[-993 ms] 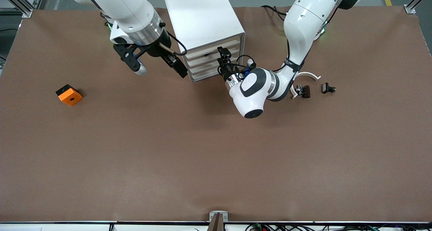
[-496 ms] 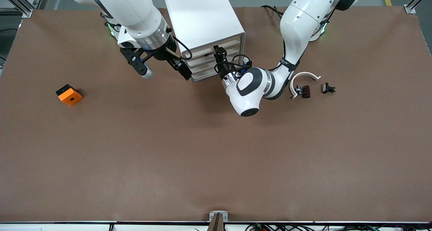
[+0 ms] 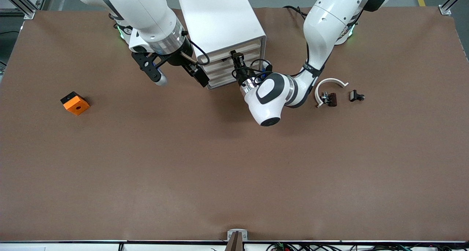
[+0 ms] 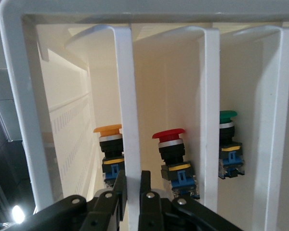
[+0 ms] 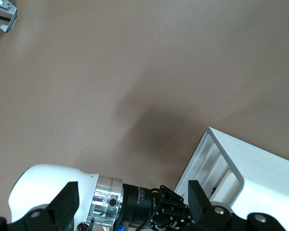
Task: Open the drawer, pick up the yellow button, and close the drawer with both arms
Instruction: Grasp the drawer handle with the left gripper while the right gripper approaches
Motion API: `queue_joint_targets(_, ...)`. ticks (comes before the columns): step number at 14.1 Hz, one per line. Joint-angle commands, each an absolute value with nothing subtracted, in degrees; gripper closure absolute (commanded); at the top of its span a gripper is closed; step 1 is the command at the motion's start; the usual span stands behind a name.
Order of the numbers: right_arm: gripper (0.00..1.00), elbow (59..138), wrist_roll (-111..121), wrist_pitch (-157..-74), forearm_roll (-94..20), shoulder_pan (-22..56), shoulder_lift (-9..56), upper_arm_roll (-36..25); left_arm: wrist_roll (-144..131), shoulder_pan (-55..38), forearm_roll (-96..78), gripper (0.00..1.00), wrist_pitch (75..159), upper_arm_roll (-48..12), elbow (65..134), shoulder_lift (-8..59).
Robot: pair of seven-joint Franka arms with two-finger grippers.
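Observation:
The white cabinet (image 3: 220,16) stands near the arms' bases, its four pale drawer fronts flush. My left gripper (image 3: 235,56) is at an upper drawer (image 3: 221,63). In the left wrist view, its fingers (image 4: 132,178) are shut on that drawer's white front edge (image 4: 127,96). Inside, beside that edge, lies the button (image 4: 110,144) with its yellow-orange cap. My right gripper (image 3: 179,78) is wide open and empty over the table, beside the cabinet's corner toward the right arm's end. The right wrist view (image 5: 135,197) shows the left arm's wrist (image 5: 53,192) farther off, and the cabinet (image 5: 260,168).
A red-capped button (image 4: 168,144) and a green-capped one (image 4: 229,139) lie in neighbouring drawers. An orange-and-black block (image 3: 75,103) lies toward the right arm's end. A white curved strip (image 3: 329,83) and two black clips (image 3: 328,98) lie toward the left arm's end.
The left gripper has slid along the cabinet front toward the right arm's end. The right arm has moved closer to the cabinet's corner.

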State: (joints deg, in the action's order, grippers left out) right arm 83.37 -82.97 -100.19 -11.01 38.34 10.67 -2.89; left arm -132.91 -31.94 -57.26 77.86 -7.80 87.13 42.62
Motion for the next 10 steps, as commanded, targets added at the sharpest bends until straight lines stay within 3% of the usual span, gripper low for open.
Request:
queue_joint_targets(1, 0.00, 82.27, -83.23, -99.84, -11.87, 39.11, 11.16, -3.43, -132.71, -31.38, -58.54, 1.00, 77.70, -7.65, 86.48, 43.59)
queue_joint_targets(10, 0.00, 82.27, -83.23, -99.93, -11.51, 39.90, 11.95, -3.43, -131.92, -25.85, -58.27, 1.00, 80.06, -7.12, 84.65, 44.91)
